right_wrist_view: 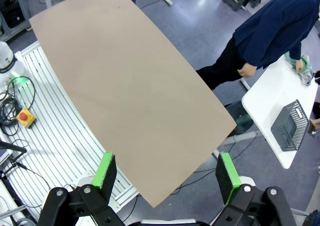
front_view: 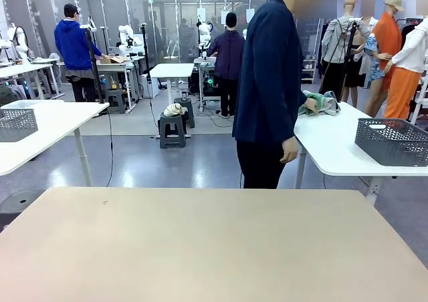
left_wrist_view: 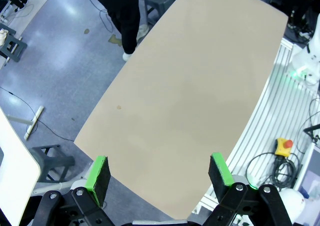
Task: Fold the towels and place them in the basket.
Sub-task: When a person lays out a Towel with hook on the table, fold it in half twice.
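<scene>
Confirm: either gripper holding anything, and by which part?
Nothing held. Left gripper and right gripper both stand open above the beige table. The person's hand touches the towels on a white side table.

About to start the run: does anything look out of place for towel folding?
Yes: the towels sit bunched under the person's hand on the white side table, where the basket also stands, not on the beige work table.
</scene>
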